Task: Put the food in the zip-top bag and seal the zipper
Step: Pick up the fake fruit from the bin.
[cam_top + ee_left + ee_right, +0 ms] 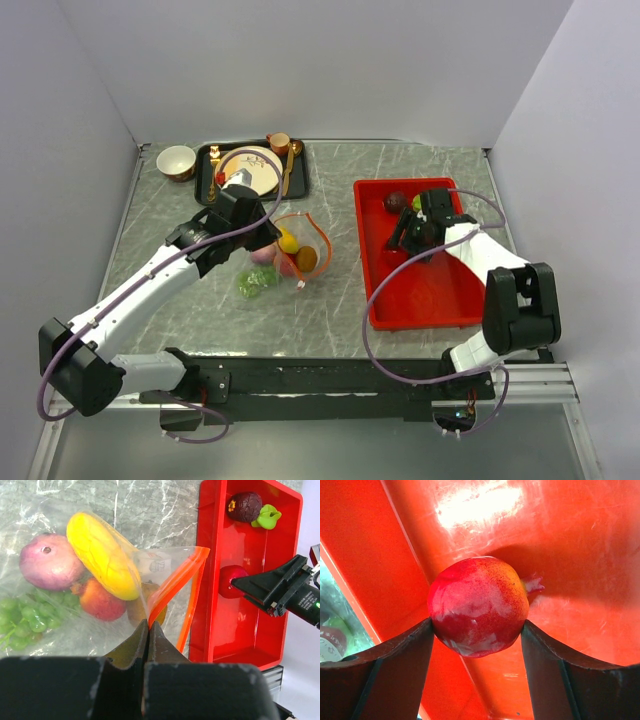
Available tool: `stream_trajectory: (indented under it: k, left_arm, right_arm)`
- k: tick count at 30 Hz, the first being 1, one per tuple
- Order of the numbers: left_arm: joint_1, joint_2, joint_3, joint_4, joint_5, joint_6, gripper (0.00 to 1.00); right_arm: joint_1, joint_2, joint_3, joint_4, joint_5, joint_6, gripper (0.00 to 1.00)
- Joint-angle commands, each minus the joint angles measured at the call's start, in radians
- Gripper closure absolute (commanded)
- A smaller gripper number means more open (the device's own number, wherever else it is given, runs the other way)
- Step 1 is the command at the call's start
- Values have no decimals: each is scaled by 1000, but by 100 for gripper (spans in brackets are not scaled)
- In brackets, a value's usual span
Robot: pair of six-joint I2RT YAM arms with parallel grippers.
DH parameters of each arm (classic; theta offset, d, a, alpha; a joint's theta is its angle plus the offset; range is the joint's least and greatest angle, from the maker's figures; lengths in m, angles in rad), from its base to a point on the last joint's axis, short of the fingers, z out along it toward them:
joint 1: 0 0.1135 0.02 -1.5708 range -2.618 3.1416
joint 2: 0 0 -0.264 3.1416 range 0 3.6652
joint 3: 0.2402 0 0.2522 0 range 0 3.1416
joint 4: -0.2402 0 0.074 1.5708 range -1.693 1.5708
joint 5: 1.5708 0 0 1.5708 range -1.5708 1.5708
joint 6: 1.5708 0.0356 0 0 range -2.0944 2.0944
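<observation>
Food in bag: you've got the yellow oblong piece (100, 555), pink-purple round piece (47, 562), red piece (102, 602), brownish-orange piece (306, 260) and green grape bunch (22, 620) inside the clear film.
Food outstanding: red round fruit (477, 605), dark purple piece (245, 506) and green piece (267, 517) sit in the red tray (220, 625). The last two touch at its far end.
Zip-top bag (155, 562): on the table (330, 180), just left of the red tray, mouth unsealed and facing it.
Zipper (175, 582): orange-red strip raised, gaping in a loop.
Left gripper (149, 627): fingers closed, pinching the bag's mouth edge at the zipper.
Right gripper (476, 630): down in the red tray, one finger pressed to each side of the red round fruit. Can't tell you whether it's off the tray floor.
Far side: black tray (300, 185) with cream plate (262, 172), small bowl (176, 161) beside it.
</observation>
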Motion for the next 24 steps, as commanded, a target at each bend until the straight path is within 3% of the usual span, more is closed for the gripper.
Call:
stream_trajectory:
  k: [1,8,24]
  left_arm:
    - [-2,-1,2,31,15,3,99]
    - [0,8,2,56,38,3,99]
    - [-2,14,8,71,54,20,99]
  right_arm:
    - [-4,-100,-1,-5,13,-10,71]
    - [-4,-218,18,-13,-60,6,74]
    - [28,-297,76,-43,-201,5,74]
